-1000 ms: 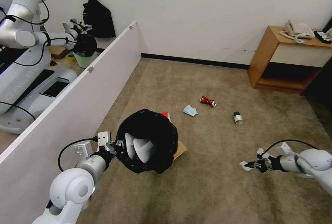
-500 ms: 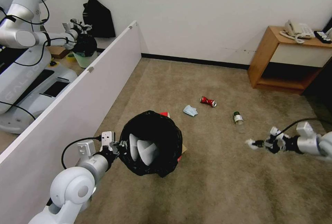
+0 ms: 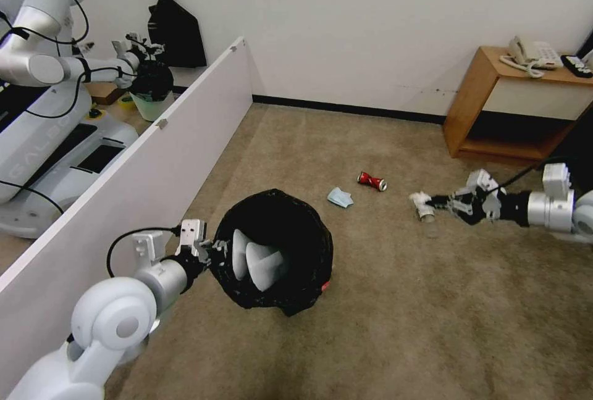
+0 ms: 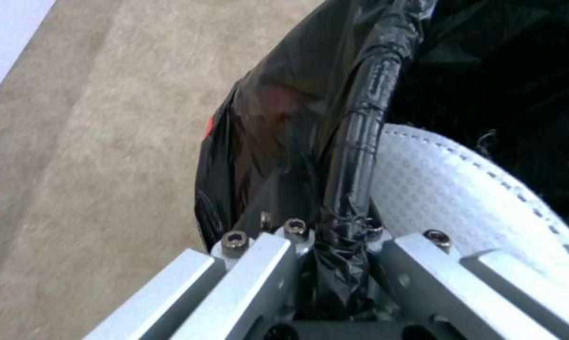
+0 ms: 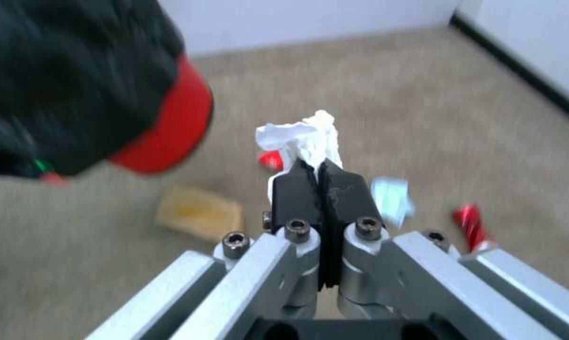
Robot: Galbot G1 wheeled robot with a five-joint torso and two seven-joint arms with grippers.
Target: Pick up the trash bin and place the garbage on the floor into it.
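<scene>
A: Head view: where's the trash bin (image 3: 272, 258)?
B: Seven o'clock, the left gripper (image 3: 207, 252) pinching its bag rim.
A: The right gripper (image 3: 435, 202)?
B: Three o'clock, clamped on a tissue wad (image 3: 421, 201); I'd judge the next move carries it over the bin.

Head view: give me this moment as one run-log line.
left gripper: shut on trash bin rim, bin held off floor | right gripper: shut on tissue wad, out to the right | on carpet: face mask, crushed can
</scene>
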